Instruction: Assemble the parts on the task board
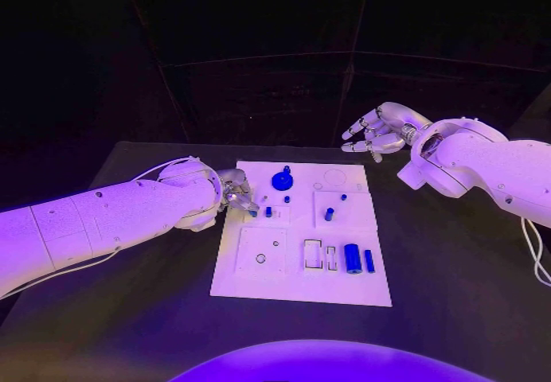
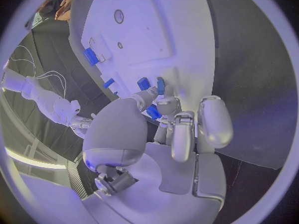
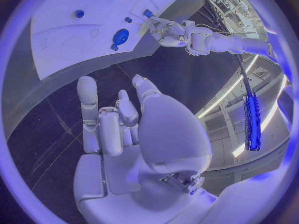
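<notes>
parts for the assembly, small blue plastic pieces, lay scattered over the white rectangular task board at the centre of the black table, most of them not yet seated. a round blue disc with a short stem sat near the far end of the board, a short blue peg stood in the square panel beside it, and two blue cylinders lay side by side at the near right, just beside an empty rectangular slot, apparently staged there for later fitting. the left hand reached over the board's left edge and, in its wrist view, pinched a small blue block between thumb and fingertips, low over the board near two more small blue pieces, a posture that suggested it was lining the block up for a socket; whether the block touched the board could not be told. the right hand hovered well apart, beyond the board's far right corner, fingers spread and holding nothing, seemingly kept clear so the working hand had room. a round recess in the near left panel stood unfilled, so the job looked at an early stage.
</notes>
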